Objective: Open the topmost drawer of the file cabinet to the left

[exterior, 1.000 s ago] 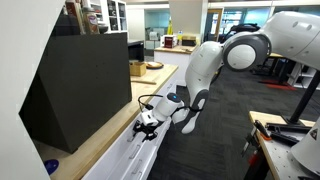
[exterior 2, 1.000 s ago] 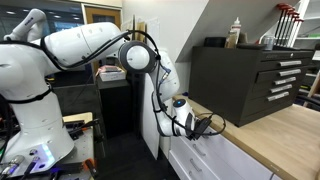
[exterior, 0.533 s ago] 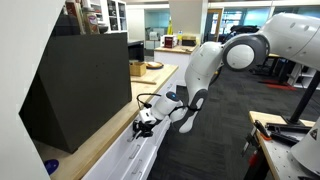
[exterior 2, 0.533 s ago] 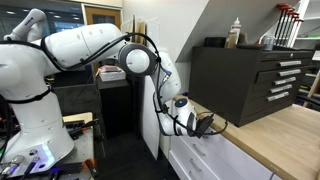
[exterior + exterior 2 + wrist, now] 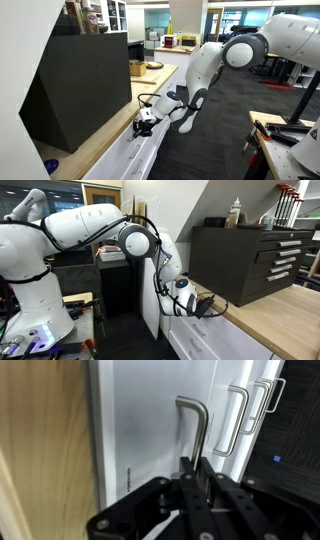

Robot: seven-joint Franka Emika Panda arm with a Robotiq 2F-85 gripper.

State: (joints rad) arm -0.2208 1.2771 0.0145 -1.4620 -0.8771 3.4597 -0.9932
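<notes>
In the wrist view the topmost drawer (image 5: 150, 435) is a white front with a slim silver bar handle (image 5: 196, 425) running up the picture. My gripper (image 5: 194, 472) is shut on the near end of that handle, the black fingers pressed to either side of the bar. In both exterior views the gripper (image 5: 147, 122) (image 5: 197, 306) sits at the top front edge of the white file cabinet (image 5: 135, 155) (image 5: 215, 340), just under its light wood countertop (image 5: 100, 140) (image 5: 275, 315).
A big black angular box (image 5: 75, 85) (image 5: 250, 255) stands on the countertop beside the arm. More silver handles of lower drawers (image 5: 240, 420) show to the right in the wrist view. A workbench with tools (image 5: 285, 135) lies across the dark floor.
The fingers have shut onto the drawer handle over the last second. The arm has barely moved.
</notes>
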